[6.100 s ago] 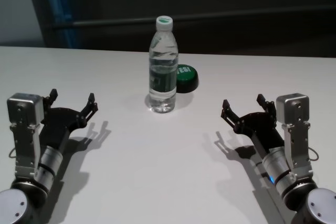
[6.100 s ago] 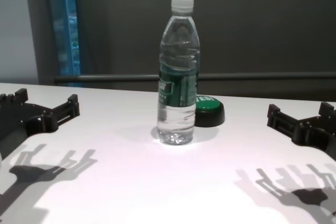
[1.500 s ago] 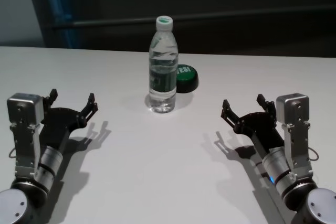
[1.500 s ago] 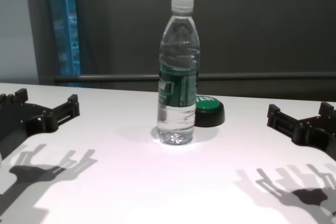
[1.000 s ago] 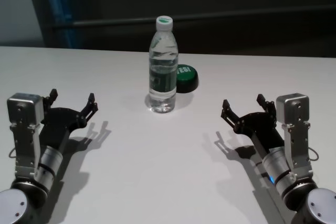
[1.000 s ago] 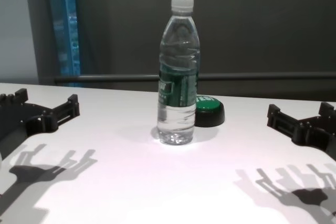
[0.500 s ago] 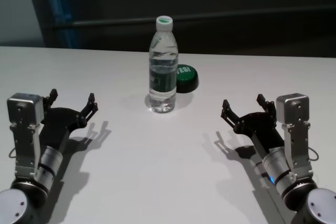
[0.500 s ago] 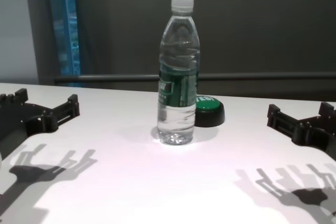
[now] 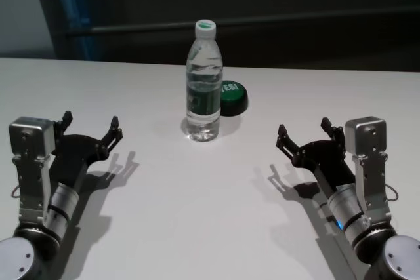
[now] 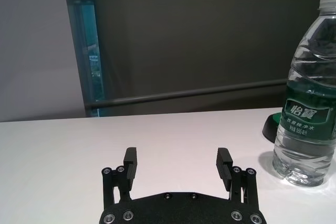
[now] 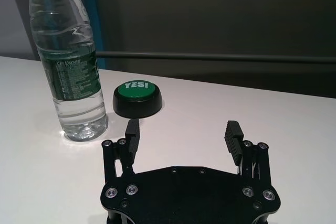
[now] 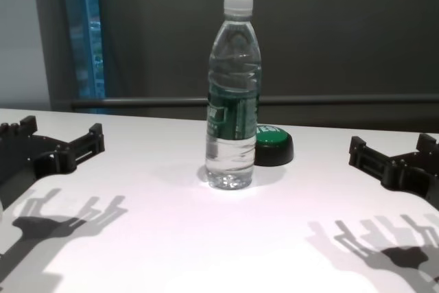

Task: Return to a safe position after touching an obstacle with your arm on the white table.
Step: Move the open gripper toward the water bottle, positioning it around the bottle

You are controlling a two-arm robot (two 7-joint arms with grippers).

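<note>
The obstacle (image 9: 203,83), a clear water bottle w/ white cap and dark green label band, stands upright on the white table (image 9: 197,214), long axis vertical, cap up, base flat on the surface. It sits approx. mid-table between the two arms, toward the far side, well apart from both. Water fills it to about the top of the label; label text faces the left wrist cam. Left gripper (image 9: 88,128) rests low over the table on the robot's left, near side, fingers spread wide w/ nothing between them; the arm runs back toward the body, wrist block raised above the forearm, fingers aimed fwd and slightly inward toward the bottle. Right gripper (image 9: 304,134) mirrors it on the robot's right: fingers spread wide, empty, aimed fwd/inward, low over the table, forearm angling back to the near right corner. In chest view both grippers show at the frame edges, each casting a forked shadow on the tabletop nearer the robot. Just behind the bottle, to its right, sits a low black button w/ green top (image 9: 232,96) marked "YES!", close to the bottle's base; can't tell if they touch. Beyond the table's far edge: dark wall, a horizontal grey rail (image 12: 343,99), and a blue-lit vertical strip (image 12: 88,32) at left.
</note>
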